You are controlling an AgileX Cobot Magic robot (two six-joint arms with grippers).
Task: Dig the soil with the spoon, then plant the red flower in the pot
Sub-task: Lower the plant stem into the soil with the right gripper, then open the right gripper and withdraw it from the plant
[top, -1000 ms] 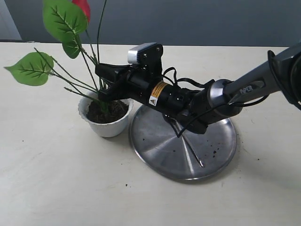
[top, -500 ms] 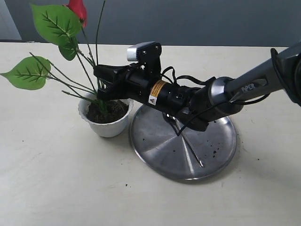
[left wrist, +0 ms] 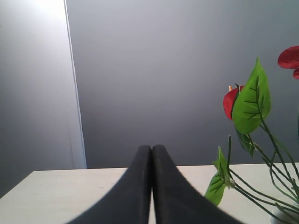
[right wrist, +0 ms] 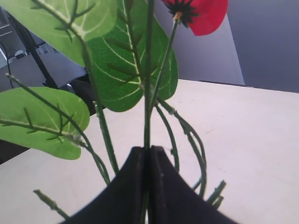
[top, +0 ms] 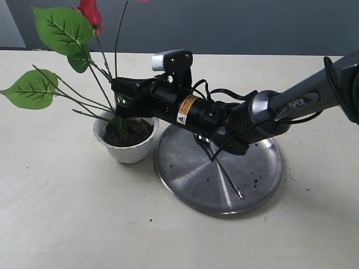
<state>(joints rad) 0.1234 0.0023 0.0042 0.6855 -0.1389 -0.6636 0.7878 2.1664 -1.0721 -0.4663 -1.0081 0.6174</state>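
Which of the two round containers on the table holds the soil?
The small white scalloped pot, left of the steel plate. Dark soil fills it around the red flower stems; the plate carries only the spoon and scattered crumbs.

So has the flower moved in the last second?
Yes. Held by the right gripper, the flower has swung left, away from the plate; its base stays in the pot.

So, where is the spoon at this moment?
In the exterior view the spoon lies on the steel plate, right of the white pot, its upper part hidden beneath the right arm.
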